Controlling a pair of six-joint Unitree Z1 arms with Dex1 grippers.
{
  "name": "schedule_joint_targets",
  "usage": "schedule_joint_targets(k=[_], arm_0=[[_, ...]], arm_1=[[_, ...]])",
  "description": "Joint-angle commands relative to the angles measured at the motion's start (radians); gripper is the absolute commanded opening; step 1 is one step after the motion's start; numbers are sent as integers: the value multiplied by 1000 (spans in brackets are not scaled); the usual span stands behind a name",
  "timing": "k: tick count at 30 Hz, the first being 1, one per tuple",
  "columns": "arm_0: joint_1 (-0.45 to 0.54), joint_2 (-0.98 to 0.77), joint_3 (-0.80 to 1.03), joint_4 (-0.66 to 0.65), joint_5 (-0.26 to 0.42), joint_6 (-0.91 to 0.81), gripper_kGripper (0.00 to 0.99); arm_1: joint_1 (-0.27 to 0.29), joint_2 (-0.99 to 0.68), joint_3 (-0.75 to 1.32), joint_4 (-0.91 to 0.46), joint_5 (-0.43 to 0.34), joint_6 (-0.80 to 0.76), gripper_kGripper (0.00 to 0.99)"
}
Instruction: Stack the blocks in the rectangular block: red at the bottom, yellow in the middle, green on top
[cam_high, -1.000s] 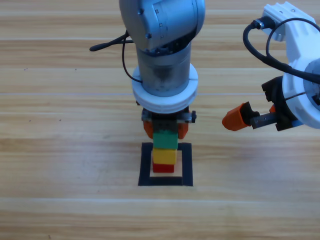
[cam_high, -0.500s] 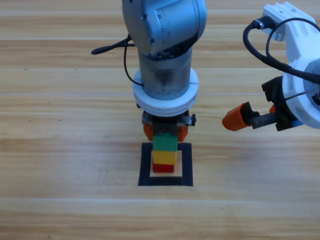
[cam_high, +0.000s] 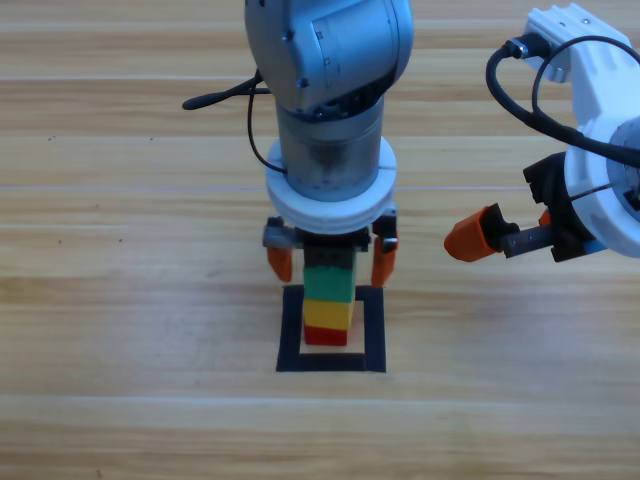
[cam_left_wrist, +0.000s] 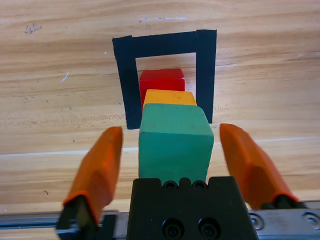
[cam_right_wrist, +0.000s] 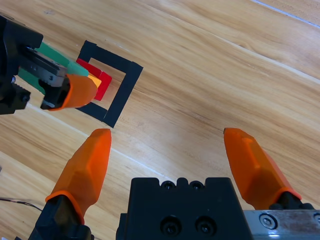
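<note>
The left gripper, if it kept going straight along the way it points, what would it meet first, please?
The green cube on top of the stack: it sits between the open jaws of the left gripper, right ahead of its black body, though how near is unclear.

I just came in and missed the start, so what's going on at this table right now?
The three blocks are stacked inside the black tape square: the red cube at the bottom, the yellow cube in the middle, the green cube on top. The left pincer hangs over the stack with its jaws open on either side of the green cube, not touching it. The right pincer waits off to the right over bare table, also open and holding nothing.
</note>
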Motion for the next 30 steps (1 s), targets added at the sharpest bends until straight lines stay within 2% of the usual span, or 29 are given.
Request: schedule_joint_targets(k=[1,7,14,17,22,25,27,30], arm_0=[[-23,49,8,3,12,-8,827],[-23,23,-9,5,26,-22,828],[-49,-143,-27,8,103,-28,830],[-87,-249,11,9,158,-36,845],[-198,-427,148,6,276,-63,877],[-279,-556,301,-12,357,-82,985],[-316,-655,445,-69,400,-69,990],[-333,-859,732,-255,426,33,990]], arm_1=[[-35,1,30,-23,14,2,990],[-35,-3,31,-21,14,2,990],[-35,-5,33,-21,14,0,990],[-35,-6,33,-20,14,-1,990],[-35,-3,28,-18,14,-1,990],[-35,4,25,-18,14,-12,990],[-35,4,22,-10,14,-15,990],[-35,-8,22,-6,14,-17,990]])
